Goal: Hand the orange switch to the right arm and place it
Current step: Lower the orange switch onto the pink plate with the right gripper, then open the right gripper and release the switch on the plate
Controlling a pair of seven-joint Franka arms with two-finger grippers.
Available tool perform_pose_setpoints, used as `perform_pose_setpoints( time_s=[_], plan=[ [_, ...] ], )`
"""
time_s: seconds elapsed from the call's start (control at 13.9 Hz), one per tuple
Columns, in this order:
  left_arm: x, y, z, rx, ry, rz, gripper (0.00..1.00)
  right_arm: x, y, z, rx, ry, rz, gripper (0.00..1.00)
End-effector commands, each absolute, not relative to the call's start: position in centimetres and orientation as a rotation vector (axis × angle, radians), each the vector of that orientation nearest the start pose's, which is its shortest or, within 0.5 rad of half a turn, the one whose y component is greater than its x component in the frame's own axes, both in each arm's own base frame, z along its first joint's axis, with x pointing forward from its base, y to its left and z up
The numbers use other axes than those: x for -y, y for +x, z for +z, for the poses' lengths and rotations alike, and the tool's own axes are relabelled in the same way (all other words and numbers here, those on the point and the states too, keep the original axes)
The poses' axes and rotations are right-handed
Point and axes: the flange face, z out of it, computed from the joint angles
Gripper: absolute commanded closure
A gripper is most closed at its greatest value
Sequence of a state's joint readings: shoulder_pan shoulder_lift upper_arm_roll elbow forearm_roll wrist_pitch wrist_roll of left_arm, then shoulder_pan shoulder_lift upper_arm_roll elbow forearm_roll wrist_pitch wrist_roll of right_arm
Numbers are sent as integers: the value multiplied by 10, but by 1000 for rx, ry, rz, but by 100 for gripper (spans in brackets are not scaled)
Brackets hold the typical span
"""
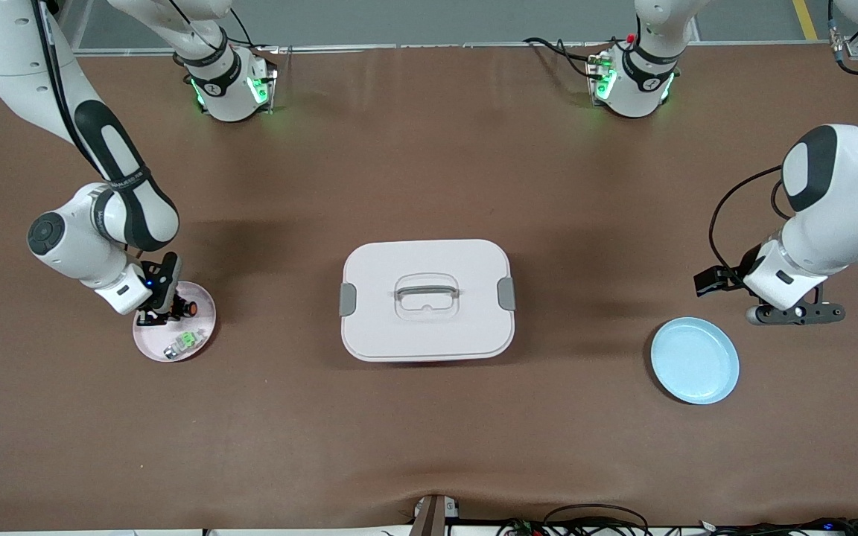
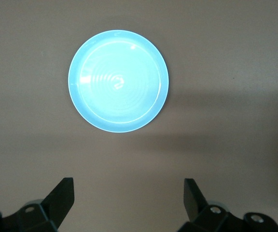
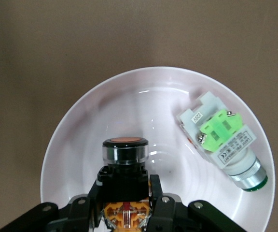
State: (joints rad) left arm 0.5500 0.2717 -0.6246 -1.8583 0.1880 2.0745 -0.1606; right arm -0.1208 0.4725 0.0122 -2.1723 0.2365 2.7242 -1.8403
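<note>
The orange switch [image 1: 189, 306], a black block with a round orange cap, is between the fingers of my right gripper [image 1: 168, 309], low over the pink plate [image 1: 204, 326] at the right arm's end of the table. In the right wrist view the gripper [image 3: 124, 186] is shut on the switch's black body [image 3: 124, 166] over the plate [image 3: 81, 125]. I cannot tell whether the switch touches the plate. My left gripper [image 1: 738, 286] is open and empty above the table beside the blue plate [image 1: 695, 360]. Its wrist view shows the gripper [image 2: 128, 186] and the empty blue plate [image 2: 118, 81].
A silver-and-green switch [image 1: 182, 344] lies in the pink plate beside the orange one and also shows in the right wrist view [image 3: 223, 140]. A white lidded box with a handle [image 1: 426, 298] stands in the middle of the table.
</note>
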Motion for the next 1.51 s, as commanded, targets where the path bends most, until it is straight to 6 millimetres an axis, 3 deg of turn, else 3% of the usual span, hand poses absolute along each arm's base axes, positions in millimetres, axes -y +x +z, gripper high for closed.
perform_pose_setpoints(
  time_s=[0.0,0.29,0.58,0.94,1.22,1.44],
  plan=[
    [15,614,402,15,-3128,-13,0,69,562,177,2150,-2279,-236,0],
    [17,614,406,9,-3122,-27,0,67,564,181,2144,-2262,-229,0],
    [24,611,410,1,-3092,-71,0,65,573,208,2090,-2225,-203,0],
    [22,615,404,45,-3044,-68,0,37,577,273,1818,-2298,-80,0],
    [46,603,413,55,-3083,-132,0,36,578,345,1607,-2364,36,0],
    [47,593,416,46,-3084,-184,0,41,570,386,1444,-2479,151,0]
  ],
)
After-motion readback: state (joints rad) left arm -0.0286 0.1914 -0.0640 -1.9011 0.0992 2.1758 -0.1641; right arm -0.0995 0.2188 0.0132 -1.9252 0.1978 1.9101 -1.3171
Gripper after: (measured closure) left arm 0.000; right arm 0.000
